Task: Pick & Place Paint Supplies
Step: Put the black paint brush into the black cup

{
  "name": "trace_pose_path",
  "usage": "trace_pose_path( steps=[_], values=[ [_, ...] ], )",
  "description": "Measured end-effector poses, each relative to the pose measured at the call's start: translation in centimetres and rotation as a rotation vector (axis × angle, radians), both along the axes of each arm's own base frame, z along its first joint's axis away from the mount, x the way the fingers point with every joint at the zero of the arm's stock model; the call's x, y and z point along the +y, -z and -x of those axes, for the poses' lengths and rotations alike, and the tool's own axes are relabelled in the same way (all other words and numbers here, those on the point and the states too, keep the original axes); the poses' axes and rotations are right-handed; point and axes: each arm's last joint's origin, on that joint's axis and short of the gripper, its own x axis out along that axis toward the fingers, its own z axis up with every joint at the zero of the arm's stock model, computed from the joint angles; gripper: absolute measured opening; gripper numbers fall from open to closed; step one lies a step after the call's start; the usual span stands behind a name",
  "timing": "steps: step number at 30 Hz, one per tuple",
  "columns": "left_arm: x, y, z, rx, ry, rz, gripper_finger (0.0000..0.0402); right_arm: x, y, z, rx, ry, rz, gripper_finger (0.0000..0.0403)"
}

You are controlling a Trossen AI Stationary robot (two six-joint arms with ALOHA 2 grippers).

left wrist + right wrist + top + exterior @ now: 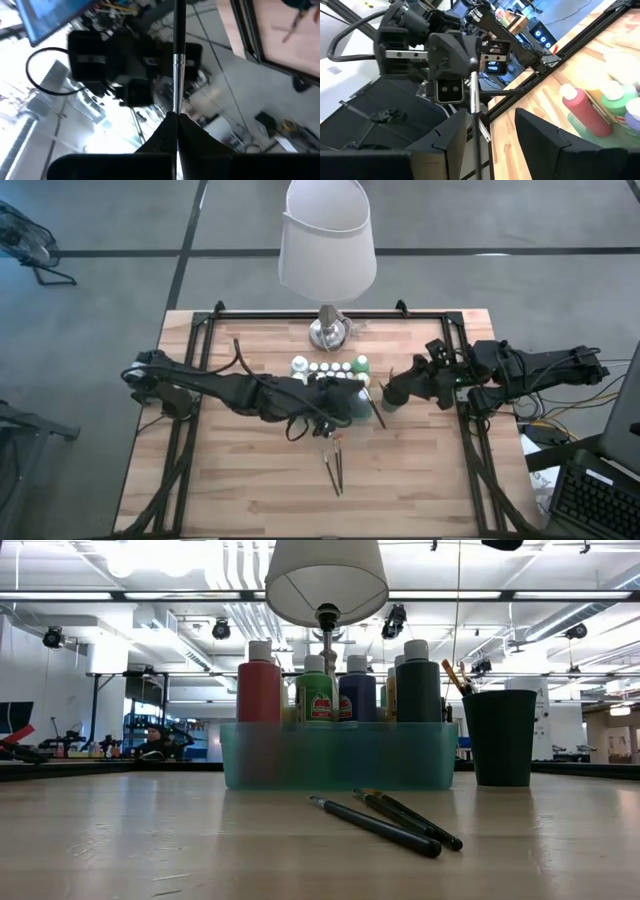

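Both arms reached inward over the table's middle. The left gripper (177,125) was clamped shut; the right gripper (490,132) stood parted.

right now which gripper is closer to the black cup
Right. The right gripper is directly above the black cup; the left gripper is just beside it, over the bottle bin.

Brushes on table front (250,490); tray (340,755), cup (499,737), lamp (328,240) block the rear.

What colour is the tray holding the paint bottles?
Translucent teal tray, clearest in the low view.
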Motion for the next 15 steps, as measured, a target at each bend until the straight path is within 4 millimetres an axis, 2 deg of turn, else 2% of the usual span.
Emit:
trace_pose_path(
  steps=[6, 15],
  values=[
    [0.5, -0.2, -0.8, -0.039, 0.049, -0.013, 0.0, 0.1, 0.1, -0.7, -0.01, -0.003, -0.002, 0.017],
    [1.4, 0.2, -3.7, -0.024, 0.055, -0.048, 0.0, 0.4, -1.2, -1.7, 0.012, -0.029, 0.015, 0.0156]
  ],
)
